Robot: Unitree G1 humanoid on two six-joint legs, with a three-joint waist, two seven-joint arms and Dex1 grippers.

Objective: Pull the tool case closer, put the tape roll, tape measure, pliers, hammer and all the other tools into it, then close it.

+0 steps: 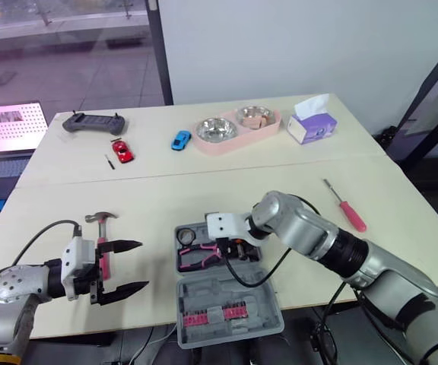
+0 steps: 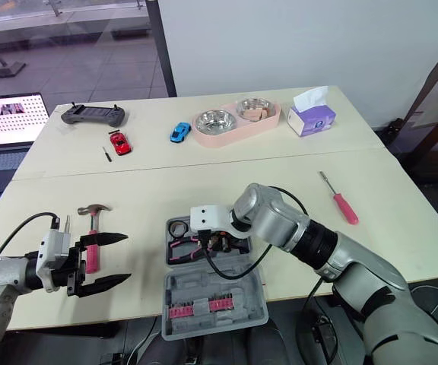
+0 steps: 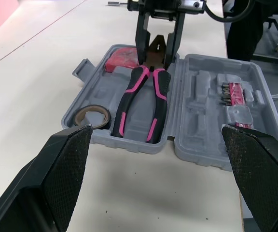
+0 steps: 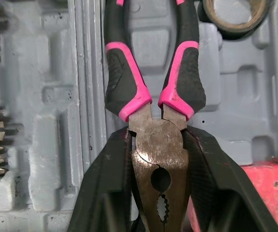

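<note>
Pink-handled pliers (image 1: 198, 259) lie in the open tool case (image 3: 201, 82), lower centre of frame.
Their long axis runs left-right, handles leftward beside the tape roll (image 3: 92, 116); the right gripper (image 3: 156, 57) clamps their metal head, and the left gripper (image 1: 143, 265) is splayed wide, lower left.

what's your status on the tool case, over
Right hand shut on pliers, down in open tool case. Left hand open by hammer. Hammer and screwdriver not yet packed.

Left claw (image 1: 141, 265) gapes wide; right claw (image 1: 232, 252) is clamped.
</note>
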